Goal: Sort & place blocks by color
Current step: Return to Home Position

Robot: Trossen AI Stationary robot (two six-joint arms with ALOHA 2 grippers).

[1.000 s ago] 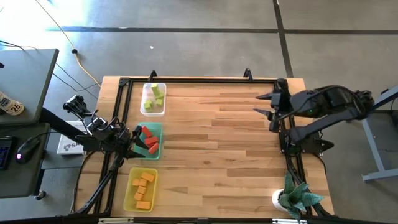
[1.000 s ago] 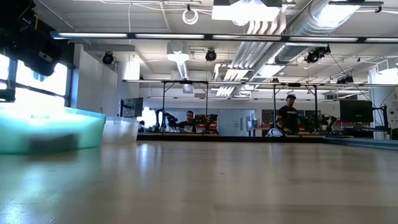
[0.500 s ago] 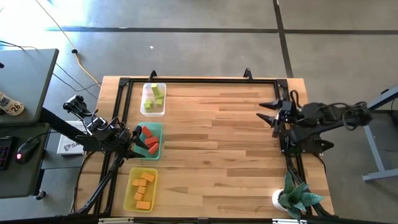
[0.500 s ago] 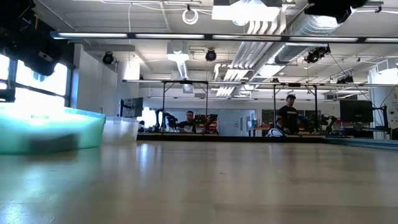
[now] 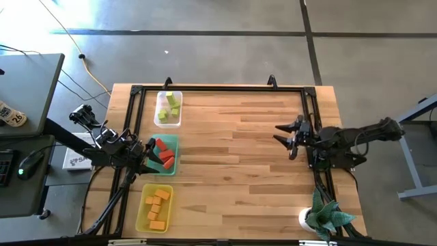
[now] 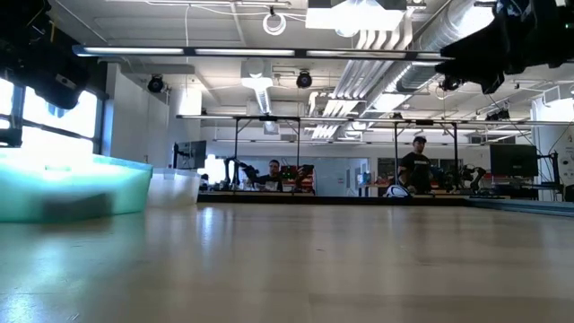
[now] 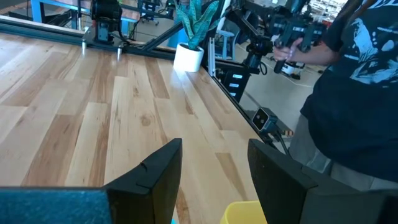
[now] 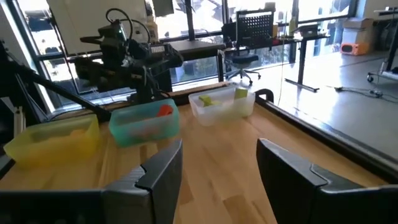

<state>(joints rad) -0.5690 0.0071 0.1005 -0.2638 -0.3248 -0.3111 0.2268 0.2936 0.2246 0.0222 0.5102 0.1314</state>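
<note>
**Sorted blocks (image 5: 162, 154) fill three trays along the table's 9 o'clock edge, with both arms empty-handed.**

Toward 10 o'clock the clear tray (image 5: 180, 116) holds yellow-green pieces. At 9 the green tray (image 5: 175, 140) holds red ones, and toward 8 the yellow tray (image 5: 143, 219) holds orange. The left gripper (image 5: 145, 156) hangs at the green tray's outer rim and hides part of it, fingers spread around nothing. The right gripper (image 5: 285, 134), at 3 o'clock, is likewise parted and bare. In the left wrist view a person (image 7: 354, 93) is cut off by the frame, and the shirt's pale print is unreadable. The low view blurs the green tray's contents.
</note>
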